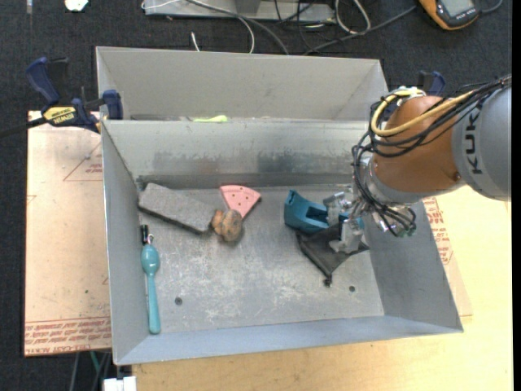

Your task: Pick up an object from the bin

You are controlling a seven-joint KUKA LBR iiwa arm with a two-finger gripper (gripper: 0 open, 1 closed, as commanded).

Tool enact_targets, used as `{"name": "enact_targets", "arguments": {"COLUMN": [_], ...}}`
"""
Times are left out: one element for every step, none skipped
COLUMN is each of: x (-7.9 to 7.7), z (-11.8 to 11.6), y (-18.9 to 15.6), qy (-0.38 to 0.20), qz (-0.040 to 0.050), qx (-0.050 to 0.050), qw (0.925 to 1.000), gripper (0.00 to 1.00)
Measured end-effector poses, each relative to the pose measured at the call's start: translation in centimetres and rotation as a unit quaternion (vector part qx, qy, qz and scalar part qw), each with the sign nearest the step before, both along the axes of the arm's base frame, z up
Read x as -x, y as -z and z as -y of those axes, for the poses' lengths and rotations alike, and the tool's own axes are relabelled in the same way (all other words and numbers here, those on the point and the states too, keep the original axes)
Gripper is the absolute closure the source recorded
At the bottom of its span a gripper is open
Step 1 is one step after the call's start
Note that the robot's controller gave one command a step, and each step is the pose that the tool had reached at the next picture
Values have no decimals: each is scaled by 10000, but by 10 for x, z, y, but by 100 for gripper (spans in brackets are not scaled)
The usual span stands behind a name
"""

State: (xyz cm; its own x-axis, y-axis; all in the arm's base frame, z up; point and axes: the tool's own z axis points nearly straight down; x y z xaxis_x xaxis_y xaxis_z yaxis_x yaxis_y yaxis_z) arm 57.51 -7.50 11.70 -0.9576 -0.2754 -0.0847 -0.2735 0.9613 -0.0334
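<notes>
My gripper [350, 233] is low at the right side of the bin, under the orange wrist cover. It is right beside a teal-blue plastic piece [303, 213] on its left. A black flat wedge-shaped thing [324, 255] lies just below and left of it, touching or nearly touching the gripper's tip. I cannot tell whether either one is gripped.
Further left lie a pink triangular piece [240, 195], a brown lumpy ball [229, 225] and a grey oblong block [173, 207]. A teal spoon [151, 279] lies along the left wall. The arm and its cables hang over the bin's right rim.
</notes>
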Motion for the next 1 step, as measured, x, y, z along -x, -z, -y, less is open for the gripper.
{"name": "enact_targets", "arguments": {"x": [24], "z": [18], "y": [-21], "qy": [-1141], "qz": [-44], "qx": [86], "qw": [9934], "gripper": [100]}}
